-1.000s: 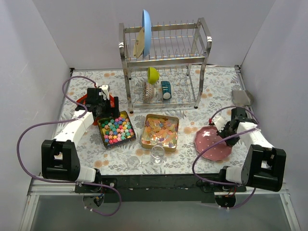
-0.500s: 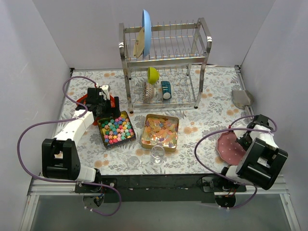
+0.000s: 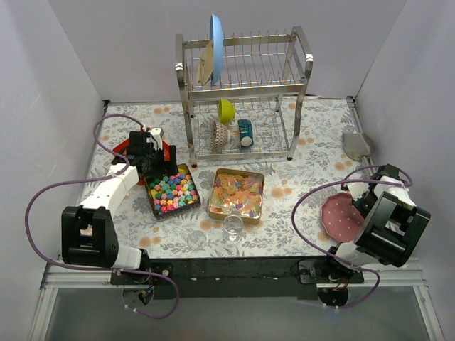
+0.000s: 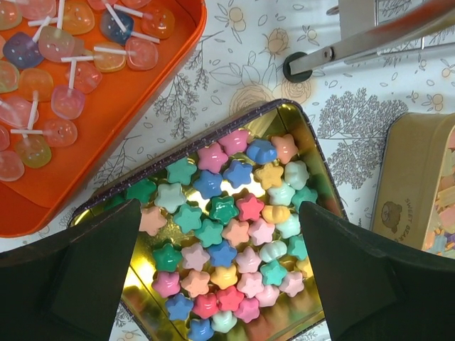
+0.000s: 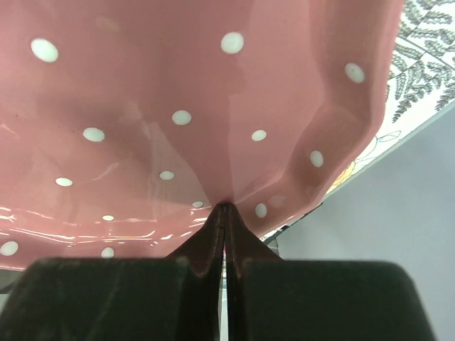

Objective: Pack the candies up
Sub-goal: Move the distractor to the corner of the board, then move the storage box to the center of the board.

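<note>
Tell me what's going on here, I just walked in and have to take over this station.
The job is packing candies. The left gripper hangs open right above the candies, small coloured stars lying in a tin, and holds nothing. The right gripper is shut on nothing, its fingertips just inside the rim of a pink dotted plate at the right side of the table, away from the sweets. A small clear glass stands in front of the second tin.

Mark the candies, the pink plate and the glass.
candies point(image 4: 222, 209): left wrist view, on a green star mid-heap.
pink plate point(image 3: 341, 217): top view, on its dished middle.
glass point(image 3: 232, 229): top view, on its body.
</note>
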Robot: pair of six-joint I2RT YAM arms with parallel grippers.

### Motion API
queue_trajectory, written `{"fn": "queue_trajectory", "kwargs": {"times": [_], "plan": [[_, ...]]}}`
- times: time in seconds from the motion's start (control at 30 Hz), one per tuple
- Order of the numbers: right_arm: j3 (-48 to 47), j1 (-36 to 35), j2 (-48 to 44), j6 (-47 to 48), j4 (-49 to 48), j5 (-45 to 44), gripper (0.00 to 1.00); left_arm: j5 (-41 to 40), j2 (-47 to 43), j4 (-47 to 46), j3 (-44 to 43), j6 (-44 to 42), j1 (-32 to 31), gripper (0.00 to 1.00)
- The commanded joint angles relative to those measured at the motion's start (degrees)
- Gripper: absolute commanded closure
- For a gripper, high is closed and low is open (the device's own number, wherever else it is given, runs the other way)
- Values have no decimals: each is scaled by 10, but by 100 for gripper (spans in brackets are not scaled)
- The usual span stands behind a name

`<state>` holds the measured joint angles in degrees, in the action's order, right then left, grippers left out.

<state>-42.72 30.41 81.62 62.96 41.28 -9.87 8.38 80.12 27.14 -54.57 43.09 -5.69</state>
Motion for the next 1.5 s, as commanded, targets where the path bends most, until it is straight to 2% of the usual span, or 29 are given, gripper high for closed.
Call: {"fn": "queue_trajectory", "kwargs": {"times": [0.0, 0.17, 0.2, 0.27, 0.3, 0.4, 0.47, 0.57, 0.67, 0.7, 0.77, 0.8, 0.9, 1.03, 1.3, 1.47], "plan": [[-36, 5, 12, -11, 30, 91, 99, 0, -37, 16, 19, -16, 2, 7], [-189, -11, -21, -28, 193, 289, 98, -2, -49, 28, 16, -34, 3, 7], [-204, -29, -30, -33, 219, 332, 90, 9, -56, 38, 13, -44, 2, 7], [-228, -81, -60, -61, 220, 361, 80, 39, -66, 58, 11, -84, 2, 8], [-232, -104, -72, -67, 213, 366, 72, 51, -73, 64, 12, -103, 2, 8], [-222, -203, -121, -102, 160, 381, 60, 97, -95, 92, 23, -178, 2, 9], [-210, -262, -153, -103, 133, 421, 56, 116, -97, 117, 26, -225, 2, 10], [-173, -343, -178, -129, 49, 447, 57, 156, -75, 141, 26, -257, 1, 22], [-143, -428, -166, -164, -39, 433, 64, 188, -30, 164, 20, -276, -7, 49], [-134, -446, -158, -188, -59, 428, 65, 195, -18, 169, 17, -280, -16, 73], [-120, -499, -134, -209, -129, 413, 71, 210, 10, 163, 15, -277, -22, 97], [-112, -517, -116, -226, -152, 408, 73, 203, 14, 151, 19, -262, -34, 100], [-102, -573, -66, -249, -231, 394, 76, 180, -1, 82, 53, -263, -69, 100], [-122, -616, -6, -276, -267, 396, 79, 175, -22, 16, 86, -282, -104, 100], [-153, -628, 84, -273, -291, 351, 82, 150, 30, -48, 86, -241, -152, 100], [-160, -628, 107, -274, -302, 320, 84, 145, 67, -76, 64, -239, -191, 100]]}}
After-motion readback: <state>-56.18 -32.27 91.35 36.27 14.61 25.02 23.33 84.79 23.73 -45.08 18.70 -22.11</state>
